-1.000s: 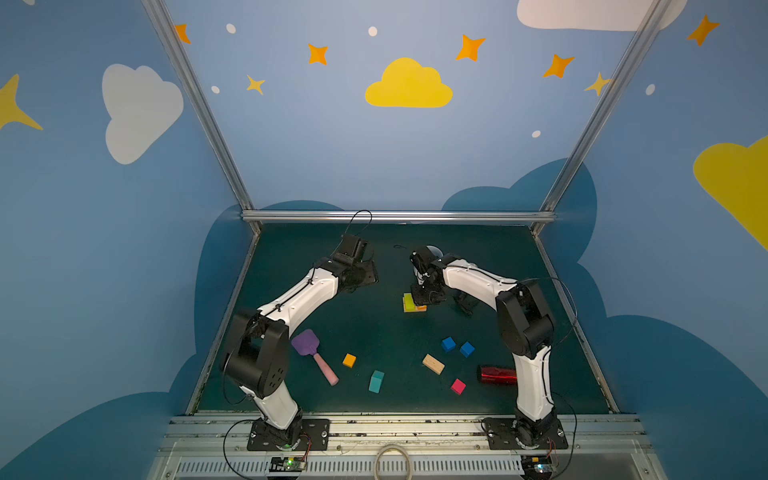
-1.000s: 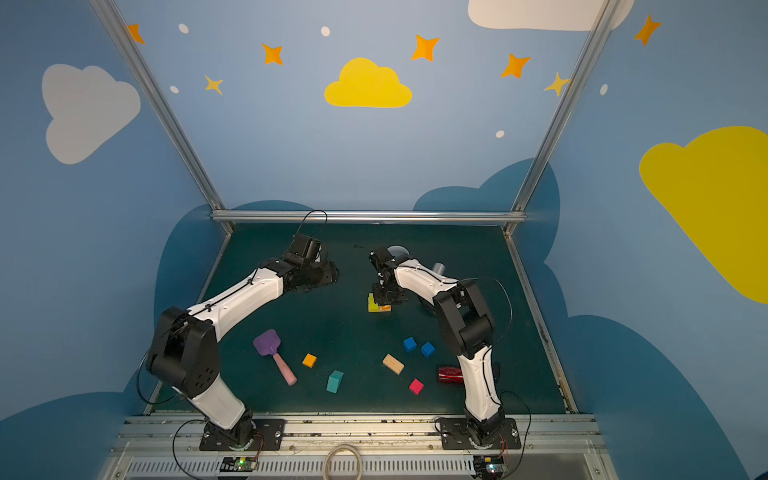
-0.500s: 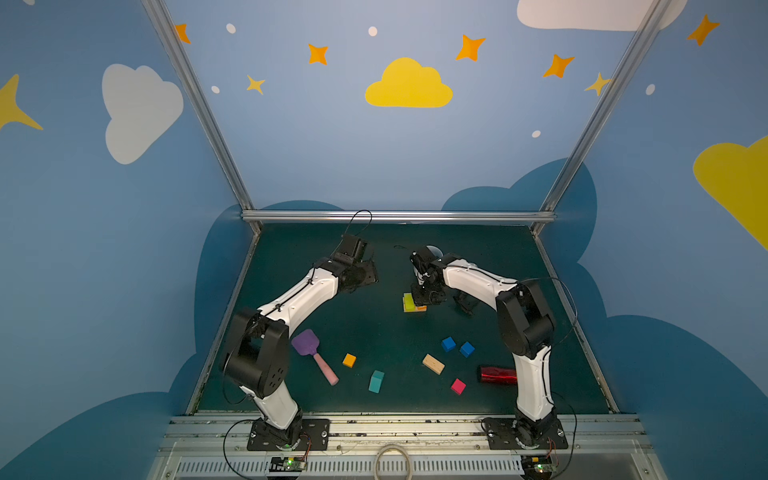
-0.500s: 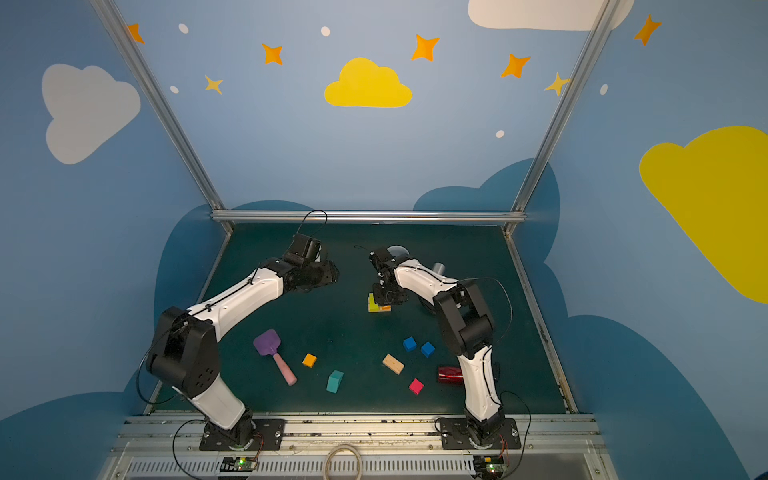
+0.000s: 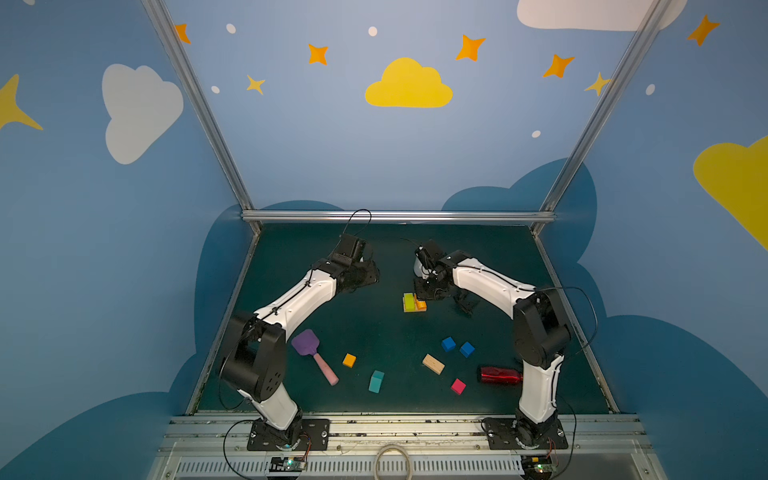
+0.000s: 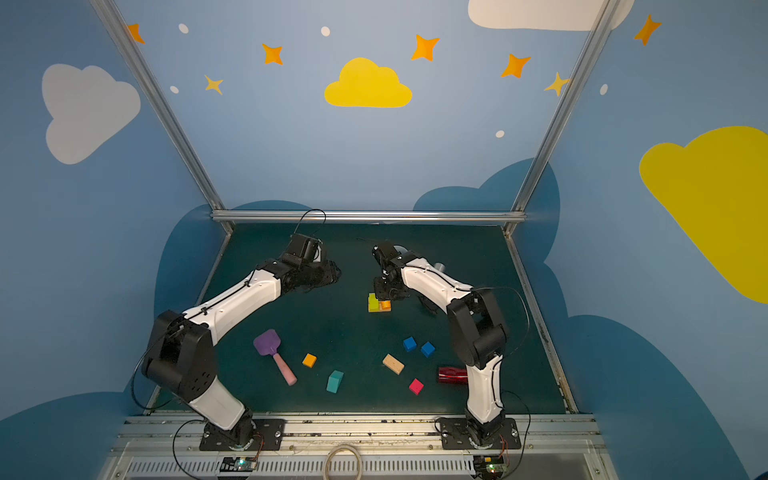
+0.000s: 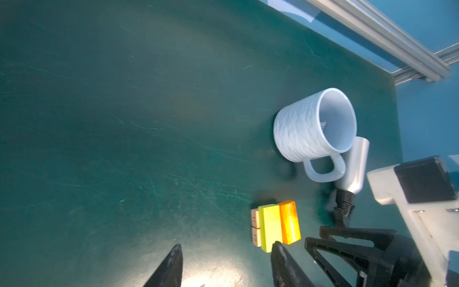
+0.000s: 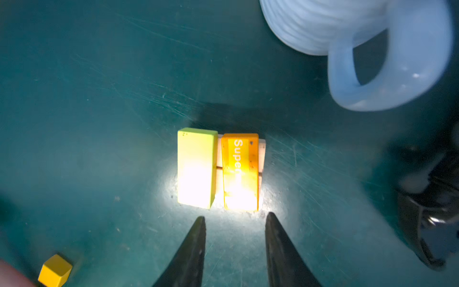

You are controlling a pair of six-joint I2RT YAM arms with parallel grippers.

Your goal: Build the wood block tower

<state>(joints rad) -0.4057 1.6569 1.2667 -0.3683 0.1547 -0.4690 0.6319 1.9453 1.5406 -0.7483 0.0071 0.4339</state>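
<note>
**Top views.** In both top views the left gripper hangs over the dark green table, left of centre toward the far edge. Its jaw gap is unreadable here. The right gripper stands at the far side of the tower, a low stack near the table's middle. Loose wood blocks lie toward the near edge, well apart from the tower. Blue walls painted with clouds and stars enclose the table.

**Left wrist view.** The left gripper has its fingers apart and holds nothing. One fingertip overlaps the end of the yellow-green wooden bar; contact cannot be confirmed. A white ribbed mug sits near the tower.

**Right wrist view.** The right gripper has its fingers apart and empty, the tips just short of the orange wooden bar. That bar and the yellow-green bar lie side by side across tan wooden bars. Glare washes out their near ends. The picture's edge cuts off the mug.
</note>
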